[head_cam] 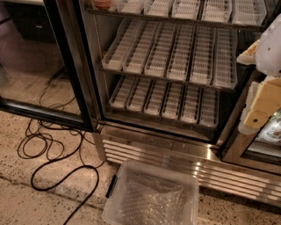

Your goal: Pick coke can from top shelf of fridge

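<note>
The fridge [175, 151] stands with its black-framed glass door [66, 61] swung open to the left. The top shelf [175, 20] runs along the upper edge of the view with a row of white slotted trays. A small reddish object [102, 4], which looks like the coke can, sits at the shelf's far left and is cut off by the frame. My gripper [258, 90], white and tan, is at the right edge, in front of the fridge's right side. It is level with the lower racks, far right of the can and below it.
Two more racks of white trays [171, 55] lie below the top shelf. A clear plastic bin [151, 195] holding bubble wrap stands on the floor before the louvred steel base. Black cables [48, 149] loop over the speckled floor at left.
</note>
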